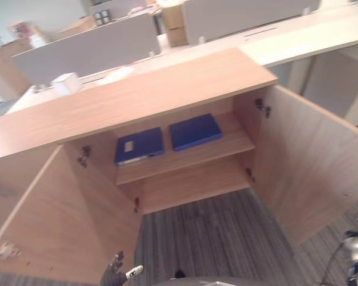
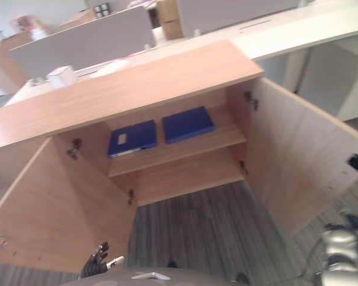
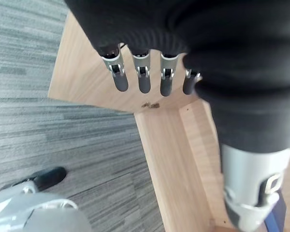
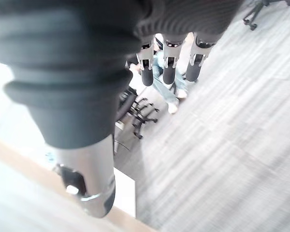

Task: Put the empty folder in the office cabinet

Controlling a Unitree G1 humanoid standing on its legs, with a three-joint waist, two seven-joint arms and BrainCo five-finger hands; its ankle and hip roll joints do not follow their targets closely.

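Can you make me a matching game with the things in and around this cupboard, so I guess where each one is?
Things:
1. labelled blue folder
2. plain blue folder
3. white box
4. left hand

Places:
A. on the desk behind the cabinet
B. low by the left door, fingers relaxed, holding nothing
C. right side of the upper shelf
D. left side of the upper shelf

Pairs: 1-D, 2-C, 3-A, 4-B

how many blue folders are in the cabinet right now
2, both lying flat side by side on the upper shelf of the open cabinet: the labelled folder on the robot's left, the plain folder on its right. The lower shelf's back is hidden, so more could be there.
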